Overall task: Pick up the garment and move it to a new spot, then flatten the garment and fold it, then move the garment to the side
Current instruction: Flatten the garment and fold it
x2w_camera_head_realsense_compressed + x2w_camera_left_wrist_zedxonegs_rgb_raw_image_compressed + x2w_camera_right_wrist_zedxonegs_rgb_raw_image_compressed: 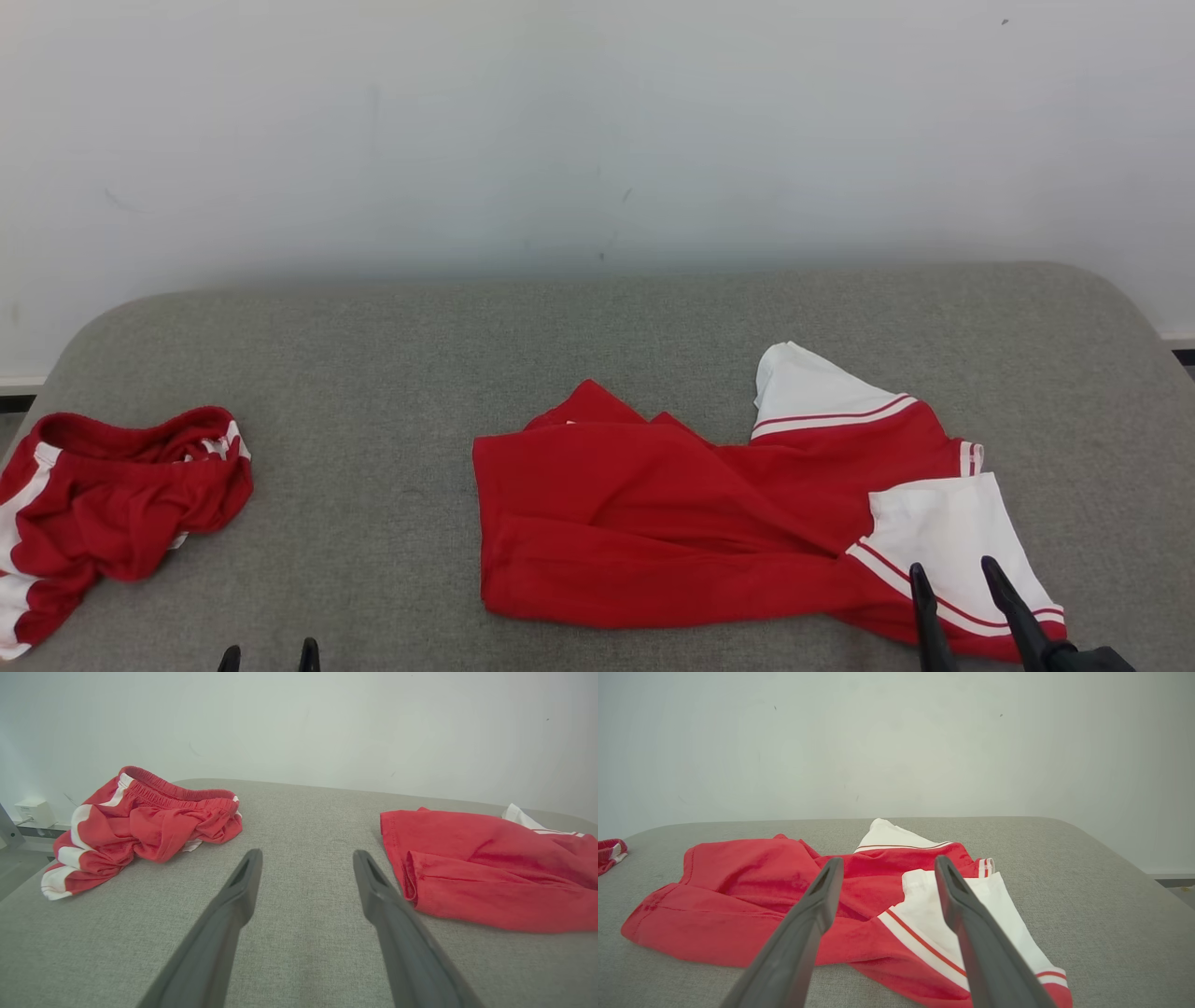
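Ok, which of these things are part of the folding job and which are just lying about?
Job: red-and-white shirt, right tool near it, left tool, grey table.
Lying about: crumpled red shorts at left, white wall box.

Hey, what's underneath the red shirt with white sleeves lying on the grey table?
The red shirt lies on the grey fabric table, which shows along its edges. The shirt's own layers overlap. Anything beneath the cloth is covered and cannot be seen.
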Controlling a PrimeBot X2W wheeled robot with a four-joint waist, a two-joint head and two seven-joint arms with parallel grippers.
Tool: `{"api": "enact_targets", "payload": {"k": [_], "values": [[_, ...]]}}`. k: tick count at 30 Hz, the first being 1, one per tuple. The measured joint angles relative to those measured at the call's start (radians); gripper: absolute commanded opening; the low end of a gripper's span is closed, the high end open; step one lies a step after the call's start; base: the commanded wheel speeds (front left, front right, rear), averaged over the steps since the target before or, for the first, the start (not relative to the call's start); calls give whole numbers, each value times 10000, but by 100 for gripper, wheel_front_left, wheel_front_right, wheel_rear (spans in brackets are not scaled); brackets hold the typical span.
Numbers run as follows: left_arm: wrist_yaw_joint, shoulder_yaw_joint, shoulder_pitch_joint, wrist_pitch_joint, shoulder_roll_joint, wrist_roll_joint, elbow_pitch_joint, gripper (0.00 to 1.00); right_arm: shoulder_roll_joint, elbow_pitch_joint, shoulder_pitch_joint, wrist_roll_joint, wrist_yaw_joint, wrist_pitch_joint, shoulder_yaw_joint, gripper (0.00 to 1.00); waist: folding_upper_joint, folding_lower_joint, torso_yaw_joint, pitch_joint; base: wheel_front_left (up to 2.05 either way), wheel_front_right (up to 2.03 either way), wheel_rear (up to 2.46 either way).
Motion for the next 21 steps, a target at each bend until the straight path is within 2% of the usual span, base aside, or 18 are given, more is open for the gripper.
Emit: {"api": "enact_targets", "payload": {"k": [6,12,18,21], "values": [[-12,-245,-299,0,2,-42,182,100,-69,29,-235,2,0,35,-25,100,0,0,23,143,0,0,0],[-196,-1168,-1364,-8,-4,-238,1346,100,-499,128,-787,59,0,502,219,100,0,0,42,377,0,0,0],[-313,-2598,-3219,953,67,-654,3133,100,-980,715,-1648,368,0,1513,364,100,0,1,-55,743,0,0,0],[-316,-3335,-4081,1360,113,-1208,3718,100,-1099,1112,-2209,481,0,1822,337,100,0,1,-157,991,0,0,0]]}}
